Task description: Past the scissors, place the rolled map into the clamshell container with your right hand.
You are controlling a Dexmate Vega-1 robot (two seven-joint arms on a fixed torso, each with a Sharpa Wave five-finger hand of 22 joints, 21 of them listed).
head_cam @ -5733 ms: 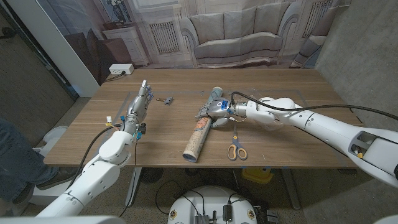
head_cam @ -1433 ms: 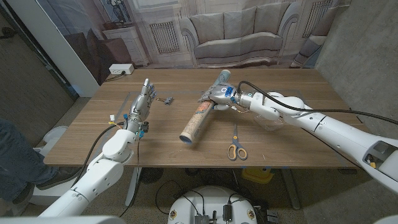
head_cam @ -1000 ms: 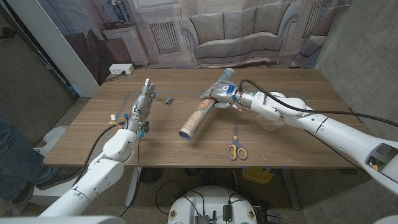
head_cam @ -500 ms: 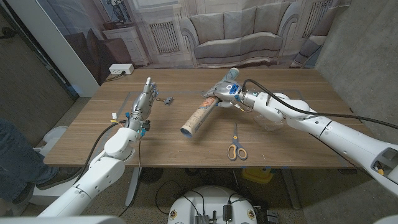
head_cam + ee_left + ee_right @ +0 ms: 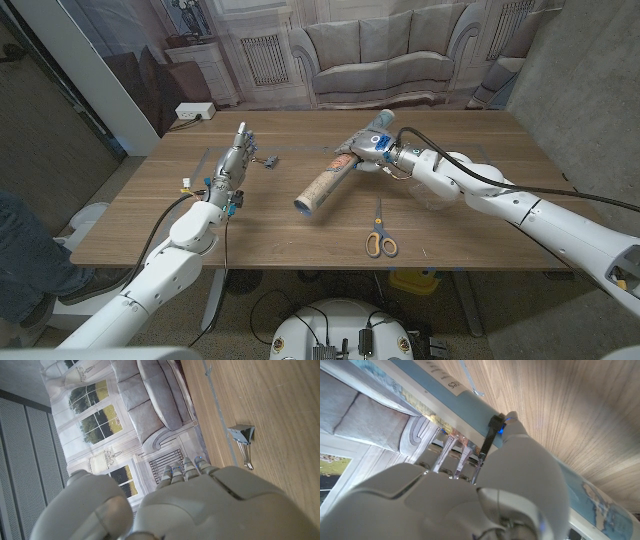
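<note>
The rolled map [image 5: 330,182] has been lifted off the bench [image 5: 270,225], gripped by the right robot hand [image 5: 368,150], ready for carrying past the scissors [image 5: 378,237]; the left robot hand [image 5: 236,158] is held open.

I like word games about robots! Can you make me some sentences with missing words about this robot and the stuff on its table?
1. The long rolled paper map is held by the robot's ____ hand.
2. The orange-handled metal scissors lie on the brown ____ table.
3. The left hand holds ____.
4. The small metal binder clip lies near the robot's ____ hand.

Missing words: right; wooden; nothing; left
</note>
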